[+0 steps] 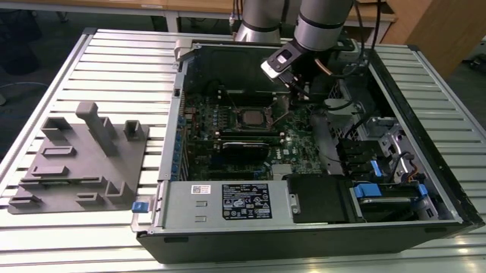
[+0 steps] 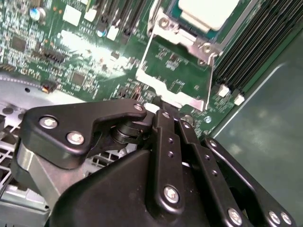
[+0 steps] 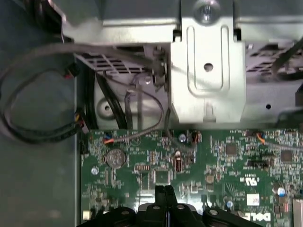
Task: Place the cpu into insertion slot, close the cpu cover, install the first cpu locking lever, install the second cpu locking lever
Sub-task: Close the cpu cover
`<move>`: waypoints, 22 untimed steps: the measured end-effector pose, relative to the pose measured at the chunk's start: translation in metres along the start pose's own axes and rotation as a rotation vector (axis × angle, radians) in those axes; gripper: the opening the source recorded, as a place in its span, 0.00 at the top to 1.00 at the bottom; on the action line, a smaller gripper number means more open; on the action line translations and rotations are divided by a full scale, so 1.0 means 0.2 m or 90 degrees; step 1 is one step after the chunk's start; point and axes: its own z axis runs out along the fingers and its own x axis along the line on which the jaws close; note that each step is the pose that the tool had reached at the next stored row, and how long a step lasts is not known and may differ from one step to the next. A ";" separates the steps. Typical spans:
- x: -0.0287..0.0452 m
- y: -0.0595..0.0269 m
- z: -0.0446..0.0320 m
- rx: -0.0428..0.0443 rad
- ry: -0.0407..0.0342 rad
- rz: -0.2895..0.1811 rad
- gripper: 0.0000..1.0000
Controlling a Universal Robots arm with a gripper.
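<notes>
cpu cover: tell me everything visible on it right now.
The cpu cover is a thin, shiny silver metal frame with a square window; green board shows through it. It is swung open off the socket, hinge end by the seated cpu. The black hand is at its free edge; contact unclear.

A table (image 1: 91,62) of pale ribbed metal slats runs from edge to edge of the exterior view. An open black computer case (image 1: 304,244) lies on its side on it, taking up the middle and right of the frame. On the slats at the left, just beside the case, sits a flat grey fixture plate (image 1: 76,170) with upright blocks and shallow pockets
</notes>
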 end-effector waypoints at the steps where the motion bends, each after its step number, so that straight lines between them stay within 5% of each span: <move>1: 0.000 -0.012 0.000 -0.0003 0.0005 0.000 0.89; 14: -0.005 -0.208 -0.004 -0.0047 0.0078 0.003 0.89; 22: -0.006 -0.230 -0.004 -0.0049 0.0078 0.004 0.89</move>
